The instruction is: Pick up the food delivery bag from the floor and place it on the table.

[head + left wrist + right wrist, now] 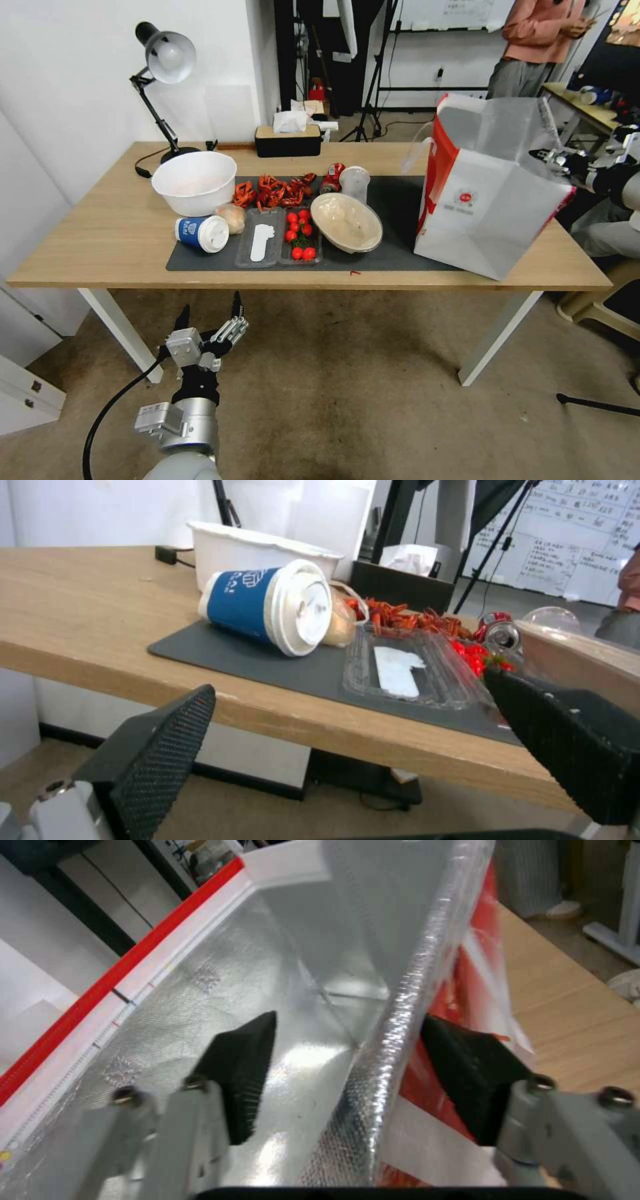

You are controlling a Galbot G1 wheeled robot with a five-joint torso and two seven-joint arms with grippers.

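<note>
The food delivery bag [487,213] stands upright on the right end of the table [100,227], partly on the dark mat [400,200], its silver lining showing at the open top. My right gripper [548,157] is at the bag's far right rim. In the right wrist view this gripper [360,1075] is open, one finger inside the foil lining [287,965] and one outside, with the bag's wall between them. My left gripper [210,308] hangs open over the floor [347,387], just below the table's front edge. It holds nothing [360,720].
On the mat lie a white bowl [195,181], a tipped blue cup [202,233], red crayfish [270,191], a tray of tomatoes [300,235], a lidded bowl [347,222] and a can [332,177]. A lamp [163,60] and tissue box [288,139] stand behind.
</note>
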